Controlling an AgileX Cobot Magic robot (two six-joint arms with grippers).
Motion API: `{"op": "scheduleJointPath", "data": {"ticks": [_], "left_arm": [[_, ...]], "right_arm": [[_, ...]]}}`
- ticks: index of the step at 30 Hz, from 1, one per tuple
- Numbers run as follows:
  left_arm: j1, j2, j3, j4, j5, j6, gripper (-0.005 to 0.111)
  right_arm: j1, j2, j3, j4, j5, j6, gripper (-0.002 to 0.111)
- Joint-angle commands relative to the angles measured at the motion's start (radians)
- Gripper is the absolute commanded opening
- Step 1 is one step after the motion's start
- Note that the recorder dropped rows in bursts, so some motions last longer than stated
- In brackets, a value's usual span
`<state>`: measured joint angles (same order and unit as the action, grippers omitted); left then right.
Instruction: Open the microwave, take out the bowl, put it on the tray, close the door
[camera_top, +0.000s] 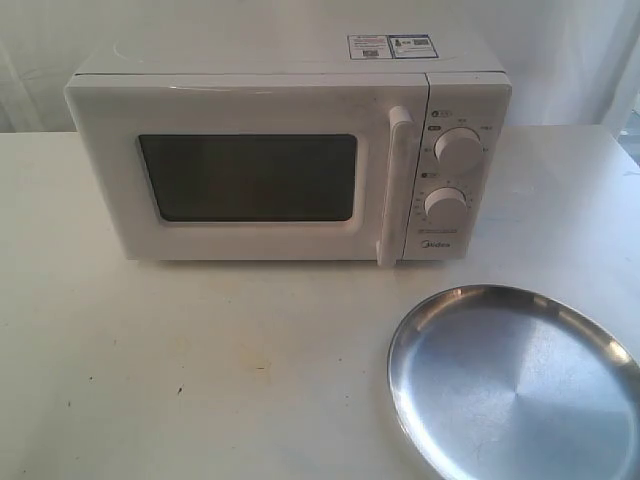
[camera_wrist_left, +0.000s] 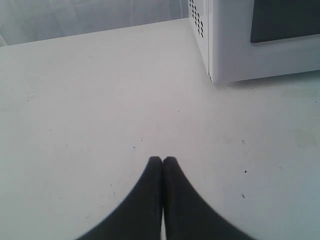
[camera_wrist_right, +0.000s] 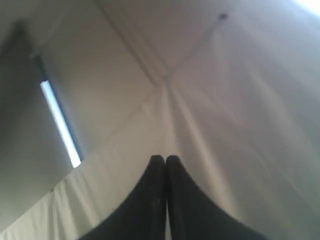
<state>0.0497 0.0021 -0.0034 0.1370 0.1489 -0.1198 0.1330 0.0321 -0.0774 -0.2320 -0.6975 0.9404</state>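
The white microwave (camera_top: 290, 160) stands at the back of the table, its door (camera_top: 250, 175) closed, with the vertical bar handle (camera_top: 396, 185) beside two round dials (camera_top: 457, 148). The steel tray (camera_top: 515, 385) lies at the front right, with nothing on it. The bowl is hidden. Neither arm shows in the exterior view. My left gripper (camera_wrist_left: 162, 159) is shut and empty above the bare tabletop, with a microwave corner (camera_wrist_left: 220, 45) some way off. My right gripper (camera_wrist_right: 165, 158) is shut and empty, pointing at a white cloth backdrop.
A white table (camera_top: 200, 360) carries everything; its top has small stains. White cloth (camera_wrist_right: 190, 100) hangs behind the scene, with a bright gap (camera_wrist_right: 60, 125) in it. Vent holes (camera_wrist_left: 196, 17) show on the microwave's side.
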Motion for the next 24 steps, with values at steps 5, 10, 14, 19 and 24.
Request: {"op": "scheduleJointPath", "data": {"ticks": [5,10,14,19,24], "left_arm": [[-0.002,-0.002,0.003,-0.002,0.000,-0.005,0.000],[-0.002,-0.002,0.003,-0.002,0.000,-0.005,0.000],[-0.002,-0.002,0.003,-0.002,0.000,-0.005,0.000],[-0.002,-0.002,0.003,-0.002,0.000,-0.005,0.000],[-0.002,-0.002,0.003,-0.002,0.000,-0.005,0.000]], "right_arm": [[-0.005,0.507,-0.501,-0.791,-0.139,0.312,0.000],[-0.002,0.984,-0.574,-0.938,-0.292,0.258,0.000],[-0.002,1.333,-0.572,-0.914,-0.434,-0.046,0.000],[-0.002,1.642,-0.572,-0.837,-0.483,-0.280,0.000],[-0.002,1.797,-0.572,-0.831,-0.524,-0.451,0.000]]}}
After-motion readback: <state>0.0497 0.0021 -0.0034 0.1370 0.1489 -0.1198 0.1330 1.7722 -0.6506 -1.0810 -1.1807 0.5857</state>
